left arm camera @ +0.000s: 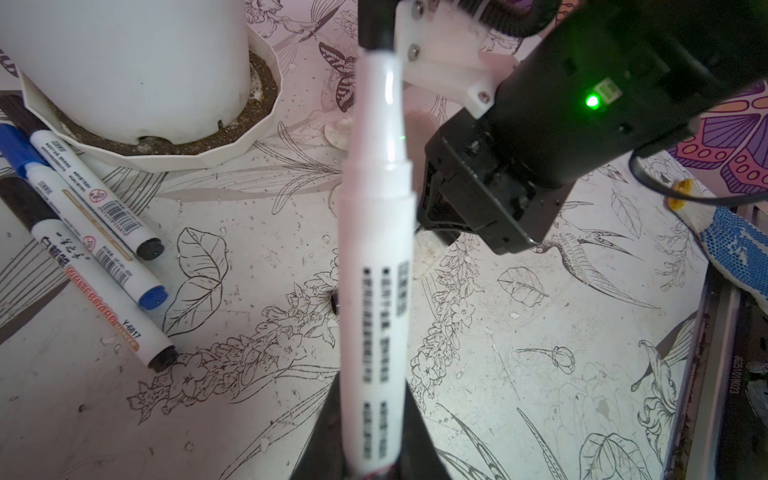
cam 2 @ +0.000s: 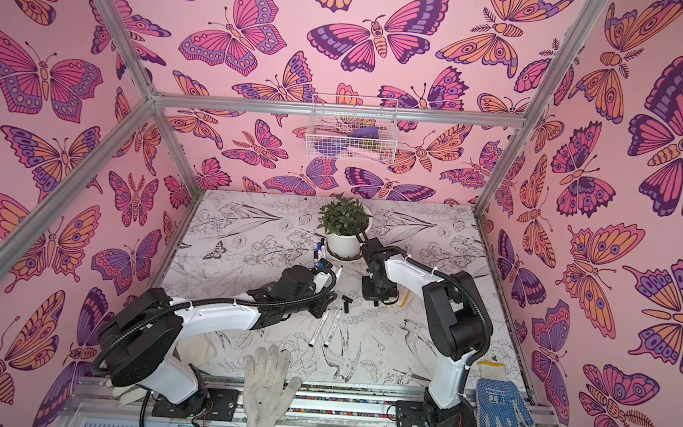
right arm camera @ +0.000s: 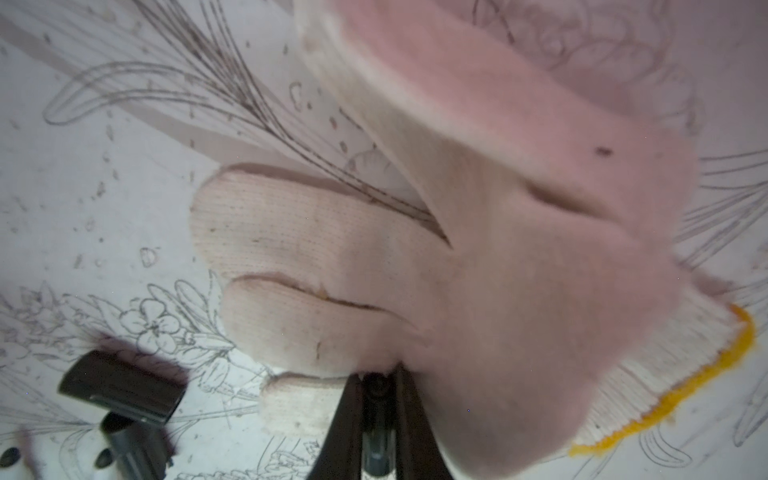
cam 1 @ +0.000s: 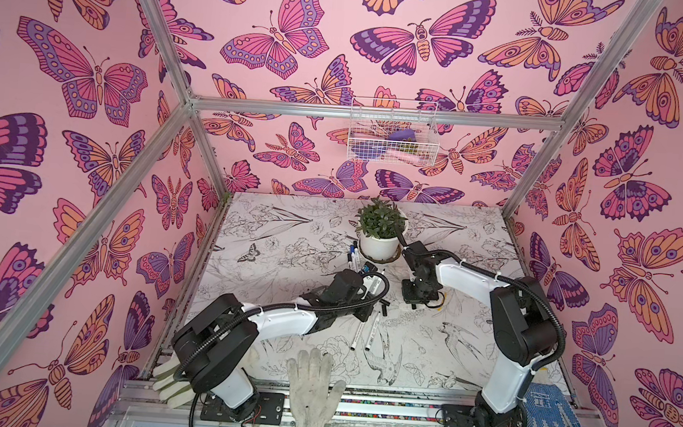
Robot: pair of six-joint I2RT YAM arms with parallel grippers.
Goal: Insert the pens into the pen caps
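Presently the task stands partly done. Three capped pens (left arm camera: 95, 232), two with black caps and one with blue, lie side by side just beside the plant pot's saucer (left arm camera: 232, 145). Two further pens (cam 1: 372, 330) lie near the middle of the table and appear uncapped. Two loose black caps (right arm camera: 120, 384) lie on the table close to the right arm.

The left gripper (left arm camera: 372, 399) is pinched on the rear barrel of a white pen (left arm camera: 376, 249). The pen's narrow neck is bare, so I judge it uncapped. The right gripper (right arm camera: 377, 374) is pressed together on a small dark piece (right arm camera: 376, 415), apparently a black cap, though the view is partly blocked. A white knitted glove (right arm camera: 498, 249) lies on the table just ahead of it.

In the left wrist view the right gripper's body sits just beside the forward half of the held pen, not touching it. Pen tip and cap are not yet joined. By this count at least three pens are left to cap.
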